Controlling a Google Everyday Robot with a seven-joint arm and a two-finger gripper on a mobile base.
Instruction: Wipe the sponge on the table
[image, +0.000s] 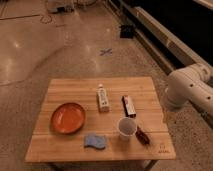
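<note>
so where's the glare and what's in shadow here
Camera view: warm, dim light; glare patches on the polished floor at upper left; far top right is dark; sponge on the table evenly lit; end effector out of frame, only the white arm shows at right.

place: robot lab | polished floor (30, 55), blue tape cross (105, 51), robot arm (189, 86) | gripper out of view

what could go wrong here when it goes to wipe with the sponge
1. The cup stands just right of the sponge, toward the arm; a reach or stroke may tip it.
2. The sponge lies near the table's front edge, so a stroke could push it off.
3. The gripper is out of view, so its state is unknown.
</note>
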